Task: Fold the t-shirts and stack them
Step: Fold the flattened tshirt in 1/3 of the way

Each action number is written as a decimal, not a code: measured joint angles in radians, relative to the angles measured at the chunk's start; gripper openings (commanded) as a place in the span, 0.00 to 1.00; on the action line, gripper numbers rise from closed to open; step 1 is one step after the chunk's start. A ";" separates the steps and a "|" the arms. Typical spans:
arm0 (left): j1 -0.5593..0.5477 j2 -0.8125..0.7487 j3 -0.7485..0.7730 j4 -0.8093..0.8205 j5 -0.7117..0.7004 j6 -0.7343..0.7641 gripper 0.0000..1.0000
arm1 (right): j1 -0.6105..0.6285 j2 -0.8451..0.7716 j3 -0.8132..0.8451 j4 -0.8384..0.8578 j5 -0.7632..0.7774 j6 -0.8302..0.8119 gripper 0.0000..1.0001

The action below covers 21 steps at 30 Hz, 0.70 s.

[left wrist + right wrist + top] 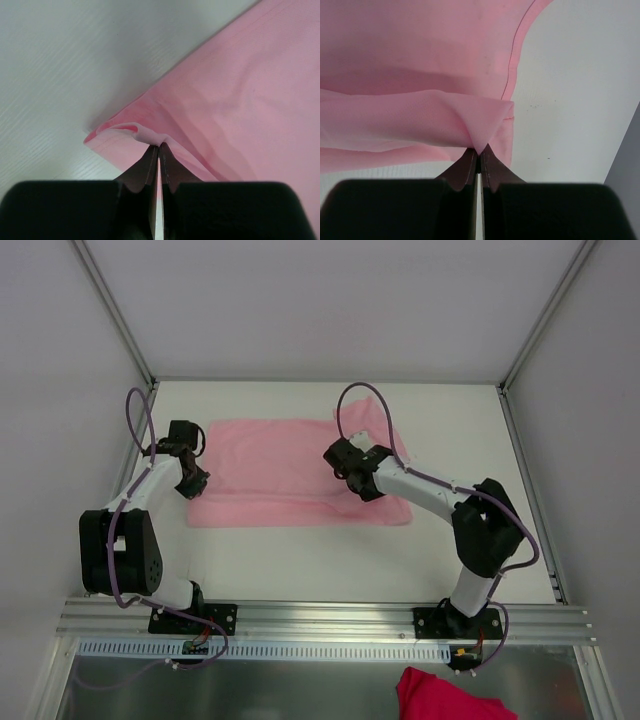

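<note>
Shirt pinched at both ends, looks mid-fold

Closest in, a red cloth sits below the rail, off the bench. Further out, the left pincer is pressed together on the shirt's left edge, and the right pincer pinches a lifted flap on its right side. I'd guess the paired grips are there to keep the fold straight. The shirt itself lies flat mid-bench.
</note>
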 measured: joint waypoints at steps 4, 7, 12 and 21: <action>0.000 0.000 0.000 0.005 -0.001 0.004 0.00 | -0.002 0.023 0.022 0.005 0.010 -0.012 0.01; 0.000 0.000 0.000 0.008 -0.001 0.015 0.00 | -0.005 0.043 0.040 0.008 0.024 -0.021 0.01; 0.000 0.000 0.000 0.017 -0.001 0.023 0.00 | -0.013 0.058 0.055 0.003 0.056 -0.033 0.01; 0.000 0.000 0.014 0.028 -0.001 0.033 0.00 | -0.043 0.081 0.110 -0.022 0.126 -0.037 0.01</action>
